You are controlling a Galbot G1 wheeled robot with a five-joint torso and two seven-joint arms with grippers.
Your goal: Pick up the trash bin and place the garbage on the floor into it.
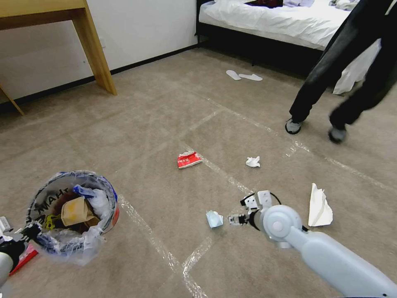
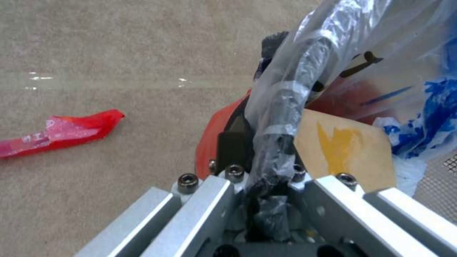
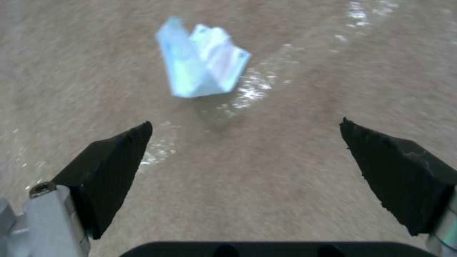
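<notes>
Right wrist view – right gripper [image 3: 245, 157] spread wide, blue packet [image 3: 202, 59] on the floor [image 3: 309, 89] just ahead, untouched.

A bedroom: a white-sheeted bed [image 1: 269, 18] stands well beyond the right claw [image 1: 232, 219], slippers [image 1: 244, 76] lie on beige carpet [image 1: 165, 107], and a wooden table leg [image 1: 94, 45] is off toward the wall.

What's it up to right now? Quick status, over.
Left pincer shut on the trash bin rim, bin lifted. Right pincer open, low over the floor, just short of blue packet. Nothing in between.
</notes>
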